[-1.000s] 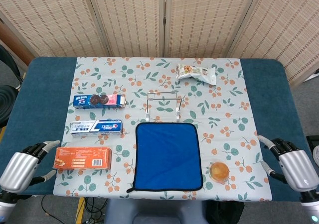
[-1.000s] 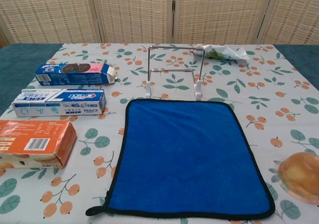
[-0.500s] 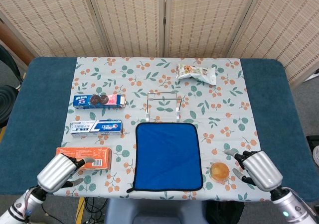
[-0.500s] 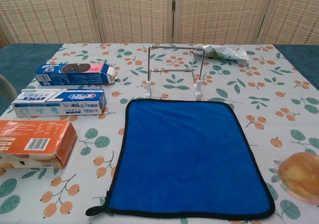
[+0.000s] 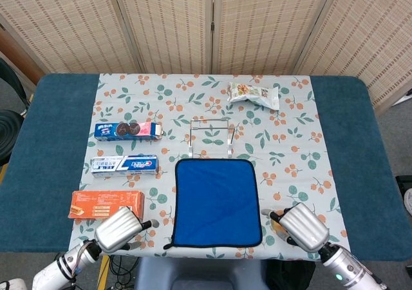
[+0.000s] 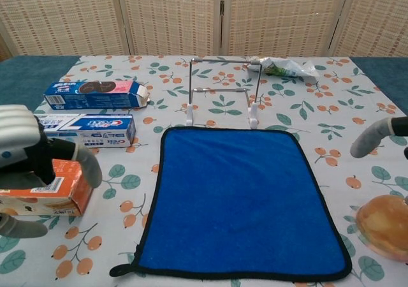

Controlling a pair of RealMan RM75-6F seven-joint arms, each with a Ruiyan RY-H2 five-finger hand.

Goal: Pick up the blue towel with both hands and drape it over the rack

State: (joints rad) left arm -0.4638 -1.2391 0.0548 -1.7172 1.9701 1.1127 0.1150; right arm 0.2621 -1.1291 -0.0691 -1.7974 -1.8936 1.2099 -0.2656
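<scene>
- My left hand [image 5: 120, 230] hangs low at the near left, knuckles up, its fingers [image 6: 81, 161] apart and reaching inward, holding nothing.
- My left forearm [image 5: 67, 266] runs off the bottom left corner in the head view.
- My right hand [image 5: 300, 227] hangs low at the near right, also holding nothing, fingers spread.
- In the chest view only one right fingertip [image 6: 370, 137] pokes in from the right edge.

Little print resolves — the white-and-blue toothpaste box [image 6: 76, 131], just beyond the left hand [image 6: 29, 162], carries a red-and-blue logo too blurred to read. A barcode shows on the orange box [image 6: 48, 185] beside that hand — digits illegible.
</scene>
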